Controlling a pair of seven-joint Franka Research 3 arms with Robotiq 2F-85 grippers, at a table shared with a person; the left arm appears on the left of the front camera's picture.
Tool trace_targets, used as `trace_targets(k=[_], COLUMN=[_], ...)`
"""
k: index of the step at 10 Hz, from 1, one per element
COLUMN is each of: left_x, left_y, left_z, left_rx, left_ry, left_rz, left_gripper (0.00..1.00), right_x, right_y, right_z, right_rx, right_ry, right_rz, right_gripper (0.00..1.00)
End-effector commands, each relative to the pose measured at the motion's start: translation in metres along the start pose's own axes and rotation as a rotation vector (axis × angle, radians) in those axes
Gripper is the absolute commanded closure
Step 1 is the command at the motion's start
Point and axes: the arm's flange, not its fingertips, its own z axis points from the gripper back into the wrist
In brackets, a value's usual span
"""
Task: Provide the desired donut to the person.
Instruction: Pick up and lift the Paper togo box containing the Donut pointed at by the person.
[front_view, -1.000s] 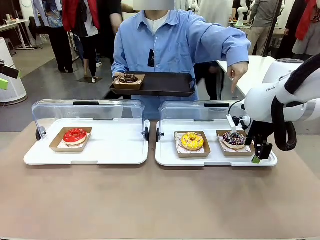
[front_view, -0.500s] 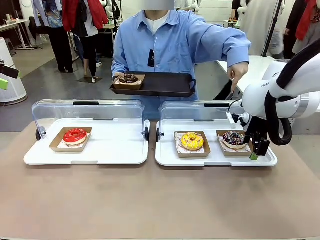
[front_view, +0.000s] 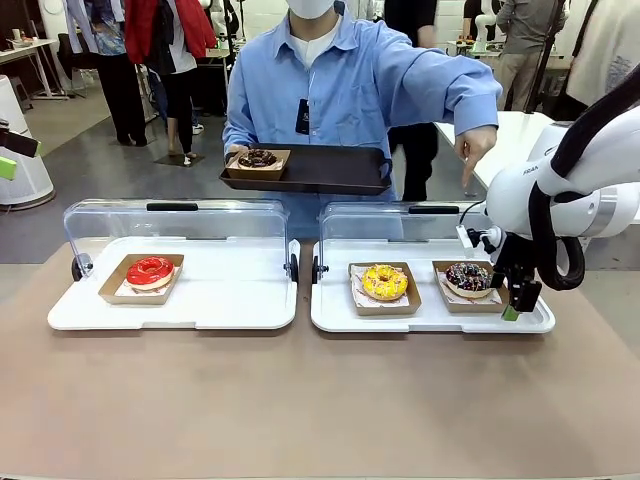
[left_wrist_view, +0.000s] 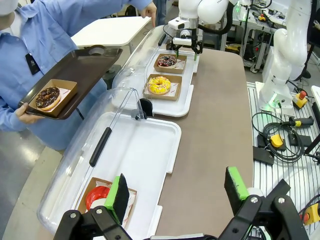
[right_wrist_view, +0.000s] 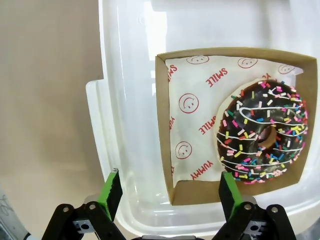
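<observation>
Jaws of the right gripper (front_view: 517, 303) (right_wrist_view: 169, 194) are spread wide, nothing pinched. It is held pointing down over a white plastic display base (right_wrist_view: 125, 100). A brown cardboard tray (right_wrist_view: 163, 125) is seen directly ahead of the fingers, its near edge falling between the two green pads. A chocolate-glazed ring donut with white stripes and coloured sprinkles (right_wrist_view: 262, 132) (front_view: 468, 277) is seated in that tray. It is offset toward the pad at the wrist picture's right, not between the pads. The white paper liner (right_wrist_view: 195, 120) under it is printed in red: "SMILE", "YUMMY", smiley faces. "FRAN" is readable on the white right arm (front_view: 560, 190), the rest hidden.

In front view a yellow-iced donut (front_view: 384, 282) is set just beyond the sprinkled one from this gripper, on the same base, in its own cardboard tray.

A person in a light blue shirt (front_view: 350, 90) is stood across the table. One hand (front_view: 474, 143) is held above and behind the right gripper, finger pointed down. A black serving tray (front_view: 320, 170) is held in the other, carrying a chocolate donut (front_view: 257, 158) in a cardboard tray.

Jaws of the left gripper (left_wrist_view: 177, 192) are also spread wide and empty. A red-iced donut (left_wrist_view: 95, 197) is seen just outside its left-hand pad, partly hidden by it. The brown table (left_wrist_view: 215, 125) is seen ahead.
</observation>
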Motion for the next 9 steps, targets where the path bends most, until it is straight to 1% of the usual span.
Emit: trace_targets(k=[1, 3, 4, 5, 6, 7, 8, 9], left_x=[0.0003, 0.0003, 0.0003, 0.0003, 0.0003, 0.0003, 0.0003, 0.0003], left_y=[0.0001, 0.0001, 0.0001, 0.0001, 0.0001, 0.0001, 0.0001, 0.0001], left_z=[0.0012, 0.0012, 0.0012, 0.0012, 0.0012, 0.0012, 0.0012, 0.0012], left_rx=[-0.004, -0.004, -0.004, -0.004, -0.004, -0.004, -0.004, -0.004], left_ry=[-0.014, -0.014, -0.014, -0.014, -0.014, -0.014, -0.014, -0.014], left_rz=[-0.007, -0.007, -0.007, -0.007, -0.007, -0.007, -0.007, -0.007], left_gripper=[0.0, 0.0, 0.0, 0.0, 0.0, 0.0, 0.0, 0.0], right_x=[-0.0016, -0.0024, -0.0018, -0.0015, -0.0014, -0.0019, -0.0023, -0.0025], right_y=[-0.0075, -0.0079, -0.0076, -0.0077, -0.0079, -0.0081, -0.0084, -0.0086], right_z=[-0.0039, -0.0054, -0.0052, -0.0048, -0.0048, -0.0049, -0.0049, -0.005], right_rx=[0.014, 0.017, 0.011, 0.007, 0.004, 0.004, 0.002, 0.003], right_ry=[-0.009, -0.009, -0.008, -0.01, -0.013, -0.013, -0.015, -0.015], right_rz=[0.004, -0.003, 0.004, 0.003, 0.0, -0.003, -0.006, -0.005], right_gripper=[0.0, 0.0, 0.59, 0.59, 1.0, 0.65, 1.0, 1.0])
